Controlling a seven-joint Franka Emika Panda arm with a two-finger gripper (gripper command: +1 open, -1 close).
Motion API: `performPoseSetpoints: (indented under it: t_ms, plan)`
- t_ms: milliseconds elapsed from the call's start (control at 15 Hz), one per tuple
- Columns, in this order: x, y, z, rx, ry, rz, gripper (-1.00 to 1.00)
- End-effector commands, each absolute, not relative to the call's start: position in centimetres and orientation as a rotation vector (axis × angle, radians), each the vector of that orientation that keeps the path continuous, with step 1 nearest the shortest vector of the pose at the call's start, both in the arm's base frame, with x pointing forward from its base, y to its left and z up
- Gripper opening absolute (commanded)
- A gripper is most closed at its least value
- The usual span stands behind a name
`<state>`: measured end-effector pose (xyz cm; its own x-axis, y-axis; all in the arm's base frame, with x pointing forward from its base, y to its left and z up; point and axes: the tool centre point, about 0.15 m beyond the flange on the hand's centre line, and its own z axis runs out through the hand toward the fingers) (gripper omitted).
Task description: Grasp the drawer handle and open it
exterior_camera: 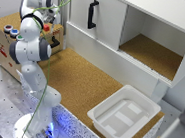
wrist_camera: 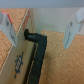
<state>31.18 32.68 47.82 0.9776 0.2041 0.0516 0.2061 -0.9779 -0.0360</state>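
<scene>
The drawer (exterior_camera: pixel 6 49) is a light-brown plywood box at the exterior view's left, partly hidden behind my arm. Its small black drawer handle (exterior_camera: pixel 55 42) sticks out of the side that faces the cork floor. In the wrist view the drawer handle (wrist_camera: pixel 39 55) is a short black bar on the plywood panel (wrist_camera: pixel 19 62). My gripper (wrist_camera: pixel 41 27) is open, with the end of the bar between and beyond the two spread fingers (wrist_camera: pixel 7 26), not touching it. In the exterior view the gripper (exterior_camera: pixel 49 19) hangs over the box, mostly hidden by the arm.
A white cabinet stands at the back, with a long black door handle (exterior_camera: pixel 92 14) and an open compartment (exterior_camera: pixel 153 52). A white plastic tray (exterior_camera: pixel 140 104) lies at the front right on the cork floor (exterior_camera: pixel 77 78). Coloured knobs (exterior_camera: pixel 11 29) sit on the box top.
</scene>
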Motion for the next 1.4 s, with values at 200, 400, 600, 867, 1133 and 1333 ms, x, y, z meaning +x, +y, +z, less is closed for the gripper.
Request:
performPoseSetpoints:
  t_ms: [200, 400, 600, 867, 1133, 1333]
  plan:
    - [30.1, 31.3, 38.0, -2.795, -0.22, -0.213, 1.0]
    - [30.7, 31.9, 36.1, -2.769, -0.214, -0.135, 1.0]
    - [31.5, 33.3, 34.5, -2.723, -0.238, -0.094, 1.0]
    - [33.3, 34.6, 32.9, -2.686, -0.189, -0.041, 1.0]
    - [34.7, 35.0, 31.6, -2.646, -0.093, -0.043, 1.0]
    - [35.2, 34.4, 30.6, -2.597, -0.031, -0.038, 1.0]
